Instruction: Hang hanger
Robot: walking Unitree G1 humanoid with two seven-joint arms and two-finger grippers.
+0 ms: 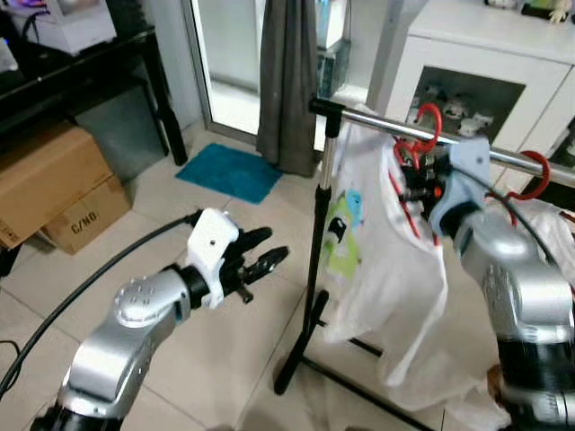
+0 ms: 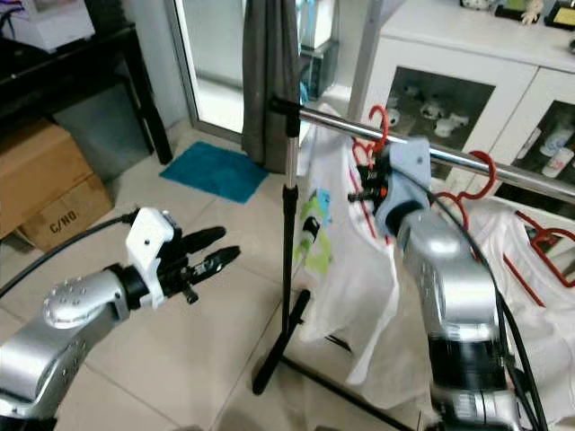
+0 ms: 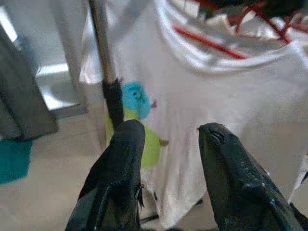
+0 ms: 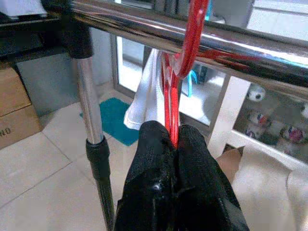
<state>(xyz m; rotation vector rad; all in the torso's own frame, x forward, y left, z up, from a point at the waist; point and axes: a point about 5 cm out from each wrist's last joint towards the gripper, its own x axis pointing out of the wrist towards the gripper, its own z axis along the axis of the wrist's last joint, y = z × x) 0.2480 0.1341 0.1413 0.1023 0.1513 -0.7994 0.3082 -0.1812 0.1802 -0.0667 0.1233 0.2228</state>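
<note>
My left gripper (image 1: 266, 258), nearest, fingers spread, empty, over tile floor (image 1: 207, 341). My right gripper (image 4: 174, 144) pinches the red hanger (image 4: 185, 53), hooked over the shiny rail (image 4: 144, 26); white shirt (image 1: 386, 269) hangs below.

Red hanger (image 4: 169, 96) shoulders under white shirt (image 1: 377, 269); cabinet (image 1: 467, 99) contents blurred
</note>
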